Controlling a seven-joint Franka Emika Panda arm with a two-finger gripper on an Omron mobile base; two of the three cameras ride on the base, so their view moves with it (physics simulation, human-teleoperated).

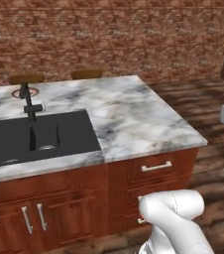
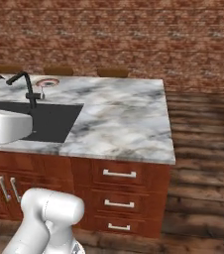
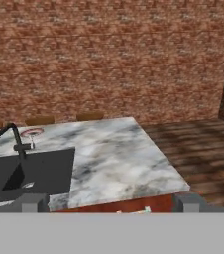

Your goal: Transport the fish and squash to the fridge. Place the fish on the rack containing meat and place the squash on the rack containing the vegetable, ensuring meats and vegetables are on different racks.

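Note:
My gripper (image 3: pixel 111 203) is open, its two dark fingertips (image 3: pixel 33 202) wide apart with nothing between them, and it faces a marble-topped island (image 1: pixel 134 114) from a distance. A small round plate (image 1: pixel 22 92) with a reddish rim sits at the island's far back left, behind the faucet; I cannot tell whether that is the fish. In the other views the plate (image 2: pixel 47 82) (image 3: pixel 32 131) looks just as small. The squash, the fridge and the round green vegetable are out of view.
A black sink (image 1: pixel 34 136) with a dark faucet (image 1: pixel 28 101) fills the counter's left half. Drawers (image 2: pixel 119 173) and cabinet doors (image 1: pixel 32 218) front the island. Brown stool tops (image 1: pixel 86 73) stand behind it by a brick wall. Wooden floor (image 2: pixel 203 149) lies to the right.

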